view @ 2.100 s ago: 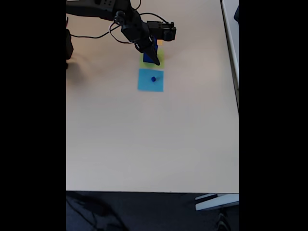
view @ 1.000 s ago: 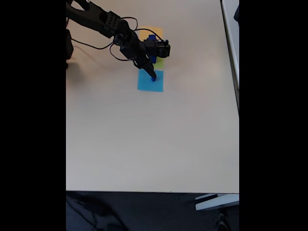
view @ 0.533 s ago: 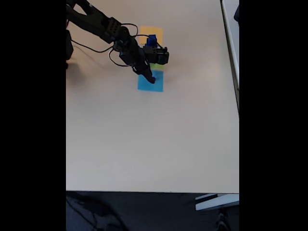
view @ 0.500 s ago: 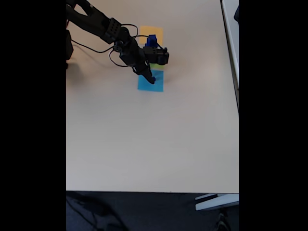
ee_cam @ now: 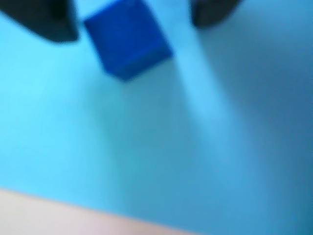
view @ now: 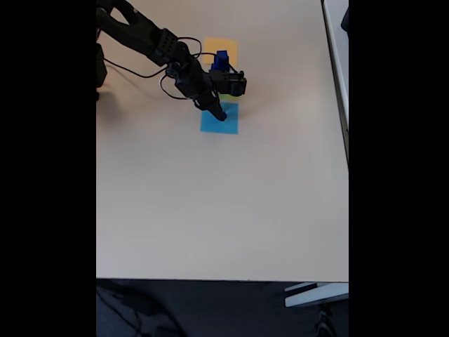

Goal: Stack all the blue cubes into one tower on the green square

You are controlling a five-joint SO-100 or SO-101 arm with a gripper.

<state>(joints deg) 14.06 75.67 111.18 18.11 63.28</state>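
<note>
Small blue cube point(ee_cam: 127, 41) at top centre of the wrist view, resting on the light-blue square point(ee_cam: 161, 156). Gripper point(ee_cam: 132, 19) closing around it: dark fingers point(ee_cam: 49, 22) at the upper left and upper right corners, gaps showing on both sides of the cube, no contact visible. In the fixed view, gripper point(view: 221, 114) down at the upper edge of the light-blue square point(view: 223, 125), upper centre of frame. Stacked blue cubes point(view: 222, 59) just above, green square mostly hidden behind the arm point(view: 151, 36).

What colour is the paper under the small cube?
Light blue, clearest in the wrist view, under the small cube.
</note>
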